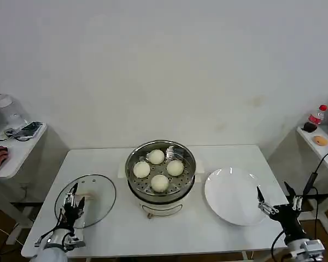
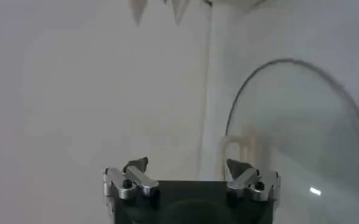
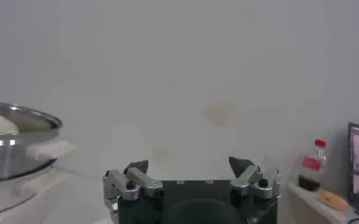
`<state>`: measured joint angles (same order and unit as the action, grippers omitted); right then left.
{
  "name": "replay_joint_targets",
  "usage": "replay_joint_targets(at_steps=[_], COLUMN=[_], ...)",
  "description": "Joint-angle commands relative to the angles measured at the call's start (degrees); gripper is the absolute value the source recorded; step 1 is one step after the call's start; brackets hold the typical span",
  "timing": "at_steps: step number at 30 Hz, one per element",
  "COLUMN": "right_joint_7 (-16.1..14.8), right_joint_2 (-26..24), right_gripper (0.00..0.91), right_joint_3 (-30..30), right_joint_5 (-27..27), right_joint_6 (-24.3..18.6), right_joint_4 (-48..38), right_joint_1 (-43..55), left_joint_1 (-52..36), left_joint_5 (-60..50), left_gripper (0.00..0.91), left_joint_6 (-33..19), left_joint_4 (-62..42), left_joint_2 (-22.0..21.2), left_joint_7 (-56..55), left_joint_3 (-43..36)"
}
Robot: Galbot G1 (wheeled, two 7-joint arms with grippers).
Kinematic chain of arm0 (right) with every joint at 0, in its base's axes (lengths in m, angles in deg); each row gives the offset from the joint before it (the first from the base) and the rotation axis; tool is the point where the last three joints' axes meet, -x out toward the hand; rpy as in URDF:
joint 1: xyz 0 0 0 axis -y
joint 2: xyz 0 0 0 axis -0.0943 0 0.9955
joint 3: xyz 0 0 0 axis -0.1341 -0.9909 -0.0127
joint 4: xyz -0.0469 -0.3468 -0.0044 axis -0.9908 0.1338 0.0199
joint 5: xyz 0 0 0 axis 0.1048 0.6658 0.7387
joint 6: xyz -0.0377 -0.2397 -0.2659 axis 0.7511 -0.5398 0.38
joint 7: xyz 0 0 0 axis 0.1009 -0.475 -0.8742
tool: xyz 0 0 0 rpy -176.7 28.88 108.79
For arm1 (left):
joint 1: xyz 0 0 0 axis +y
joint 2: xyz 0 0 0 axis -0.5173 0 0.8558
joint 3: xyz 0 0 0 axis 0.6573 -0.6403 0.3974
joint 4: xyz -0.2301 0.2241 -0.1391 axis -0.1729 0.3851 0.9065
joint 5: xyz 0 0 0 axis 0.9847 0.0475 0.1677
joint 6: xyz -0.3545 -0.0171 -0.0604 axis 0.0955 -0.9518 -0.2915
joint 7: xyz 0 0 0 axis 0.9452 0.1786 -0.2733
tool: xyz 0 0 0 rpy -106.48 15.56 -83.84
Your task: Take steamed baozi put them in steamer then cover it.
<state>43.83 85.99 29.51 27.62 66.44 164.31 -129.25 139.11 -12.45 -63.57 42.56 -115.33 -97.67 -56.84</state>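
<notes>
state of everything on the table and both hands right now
steamer: uncovered, four buns on its tray
steamed baozi: all four inside the steamer
glass lid: off the steamer, lying flat on the table to its left
white plate: bare, right of the steamer
left hand: open, over the lid's near edge
right hand: open, at the plate's right edge

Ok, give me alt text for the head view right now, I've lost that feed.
Four steamed baozi sit in the uncovered steamer at the centre of the white table. The glass lid lies to its left under the open left gripper; a white plate lies right, beside the open right gripper.
</notes>
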Motion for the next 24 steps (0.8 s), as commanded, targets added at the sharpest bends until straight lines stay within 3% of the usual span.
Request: replay_joint_targets(at_steps=[1,18,20,21,22,24], right_joint_7=[-0.1,-0.3,-0.3,-0.3,-0.3,-0.3], right_joint_2=[0.5,1.0,1.1,1.1,1.1,1.2], right_gripper=[0.907,0.907,0.907,0.907,0.907,0.907], right_joint_3=[0.6,1.0,0.9,0.9,0.8,0.7], right_joint_5=[0.1,0.3,0.4,0.4,0.5,0.5], right_joint_6=[-0.2,-0.6,-0.7,-0.7,-0.7,-0.7], right_joint_4=[0.2,-0.2,-0.1,-0.1,-0.1,0.0], right_joint_1=[-0.8,-1.2,-1.3,-1.4,-1.4,-1.5], left_joint_1=[-4.6,-9.1,-9.2,-9.2,-9.3,-9.4], left_joint_5=[-0.9,-0.9,-1.0,-1.0,-1.0,-1.1], left_gripper=[0.907,0.907,0.605,0.05,0.0,0.0], left_joint_6=[0.0,0.2,0.2,0.2,0.2,0.1], left_joint_4=[-4.7,-9.8,-10.0,-10.0,-10.1,-10.4], left_joint_2=[0.7,0.6,0.3,0.1,0.0,-0.2], left_joint_7=[0.1,-0.3,-0.4,-0.4,-0.6,-0.7], left_joint_3=[-1.2,-2.7,-2.8,-2.8,-2.8,-2.7])
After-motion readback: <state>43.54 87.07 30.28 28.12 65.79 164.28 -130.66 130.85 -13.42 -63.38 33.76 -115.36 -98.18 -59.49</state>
